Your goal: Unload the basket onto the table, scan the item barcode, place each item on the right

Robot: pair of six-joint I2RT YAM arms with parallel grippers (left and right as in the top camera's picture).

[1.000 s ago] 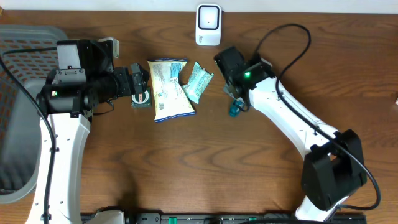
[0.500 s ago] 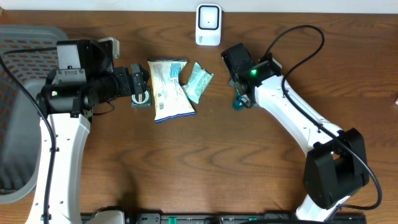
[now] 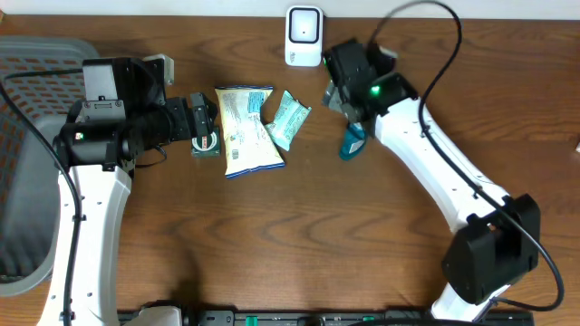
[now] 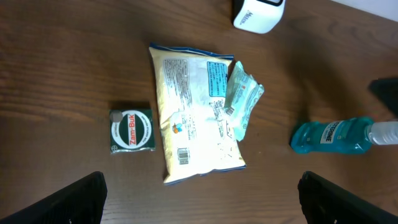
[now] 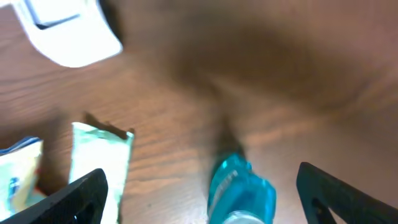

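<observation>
found blue bottle (image 3: pixel 352 141) standing upright on table (image 3: pixel 299 235), nearer the robot than white scanner (image 3: pixel 304 36) and off to its right, well apart from it. found right gripper (image 5: pixel 205 199) hanging just above bottle with fingers (image 5: pixel 74 199) spread wide on either side, clasping nothing; blurred from that wrist. found left gripper (image 4: pixel 202 199) spread to full width too, holding nothing, pointed toward green tin (image 4: pixel 131 130) and snack bag (image 4: pixel 196 112). noted tin just left of bag, parted from it by a narrow strip of wood. noted small teal packet (image 4: pixel 242 99) overlapping bag's upper right edge. noted barcode (image 4: pixel 183 155) printed on bag near its lower end, facing up. cannot tell which way bottle's own barcode faces. noted grey basket (image 3: pixel 27 136) at far left of table.
</observation>
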